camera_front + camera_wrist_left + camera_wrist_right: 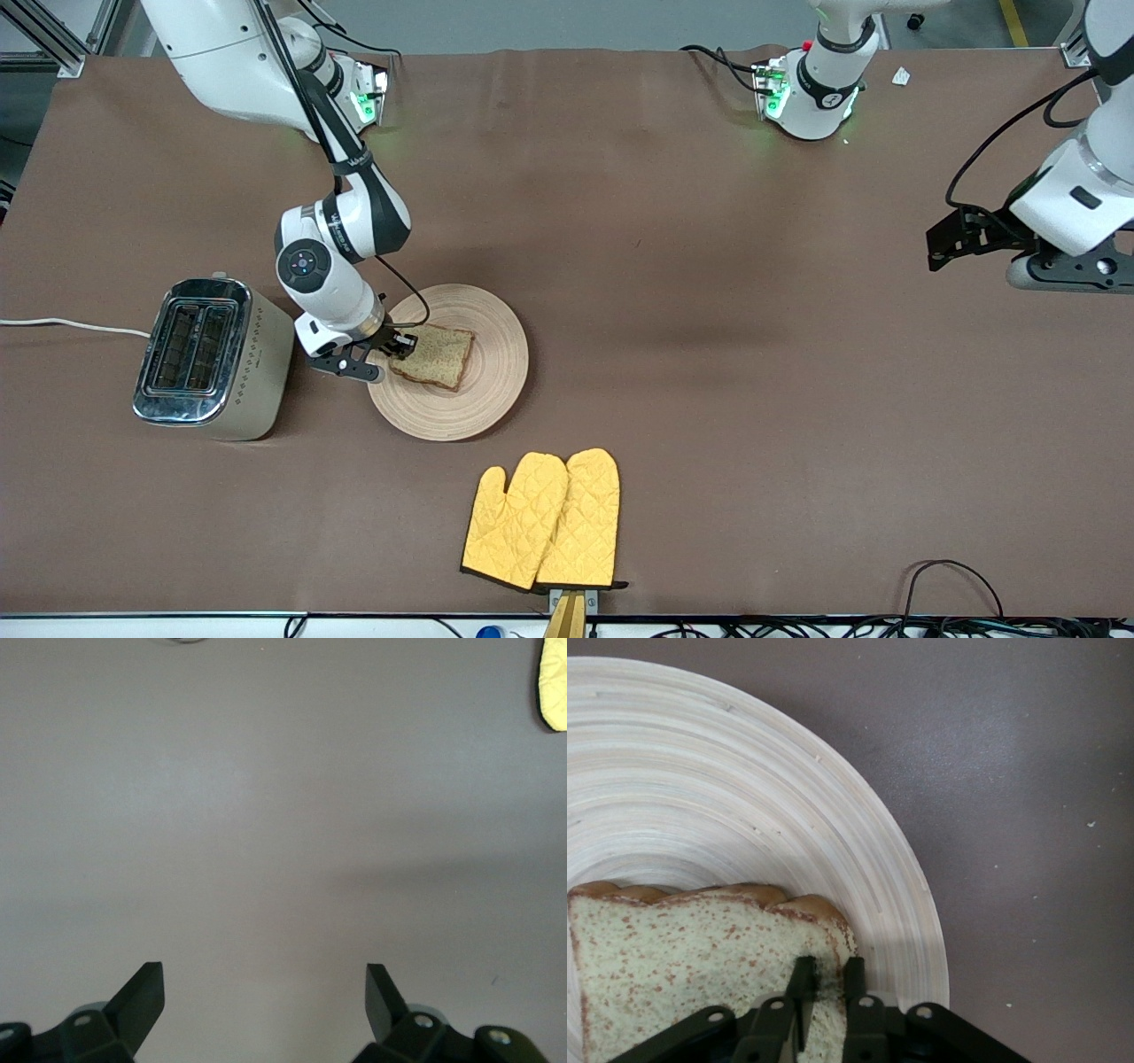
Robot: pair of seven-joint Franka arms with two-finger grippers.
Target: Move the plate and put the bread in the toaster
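Observation:
The light-wood plate (478,390) lies near the table's middle, beside the toaster (213,354), which stands toward the right arm's end. The brown bread slice (438,354) rests on the plate. My right gripper (394,347) is closing on the bread's edge nearest the toaster; the right wrist view shows its fingertips (803,979) still apart at the speckled bread (682,966) over the plate (771,797). My left gripper (952,239) is open and empty, held above bare table at the left arm's end; it also shows in the left wrist view (264,992).
A pair of yellow oven mitts (545,523) lies nearer the front camera than the plate; a corner of them shows in the left wrist view (554,687). The toaster's white cord (71,325) runs off the table's edge at the right arm's end.

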